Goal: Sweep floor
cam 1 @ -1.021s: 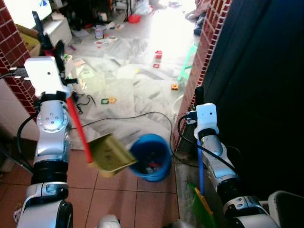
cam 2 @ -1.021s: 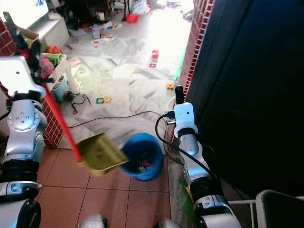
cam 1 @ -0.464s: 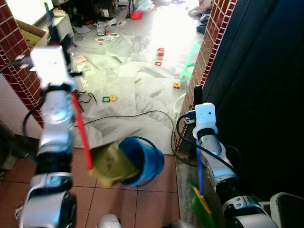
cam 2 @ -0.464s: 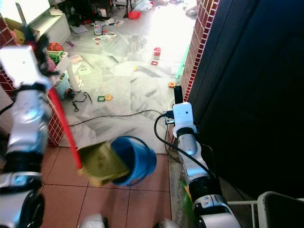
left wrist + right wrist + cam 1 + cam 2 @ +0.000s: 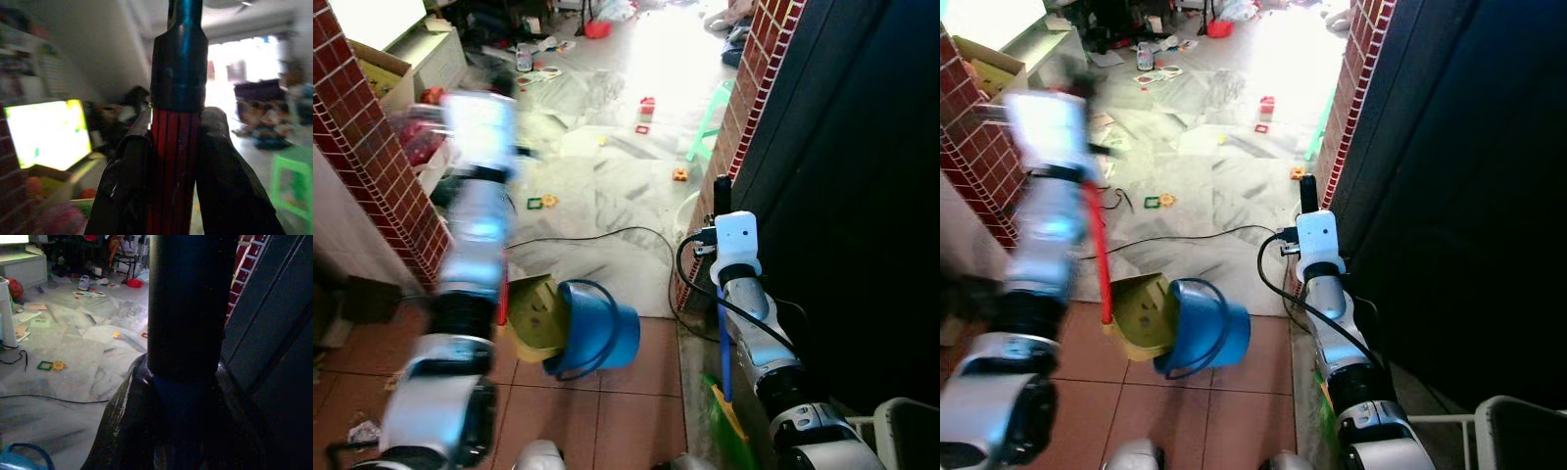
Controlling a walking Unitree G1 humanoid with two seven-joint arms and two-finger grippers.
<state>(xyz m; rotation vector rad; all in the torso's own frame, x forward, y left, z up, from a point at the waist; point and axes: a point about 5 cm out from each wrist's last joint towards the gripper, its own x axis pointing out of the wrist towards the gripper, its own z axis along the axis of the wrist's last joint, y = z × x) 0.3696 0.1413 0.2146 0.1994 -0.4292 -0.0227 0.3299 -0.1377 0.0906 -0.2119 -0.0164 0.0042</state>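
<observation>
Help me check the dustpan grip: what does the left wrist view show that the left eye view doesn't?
Left wrist view: the left gripper clamped on the red handle, and a bright screen. Left eye view: the blue bucket lying tipped against the dustpan, and the right gripper holding a blue broom handle. Both: the green stool and the littered floor.
</observation>
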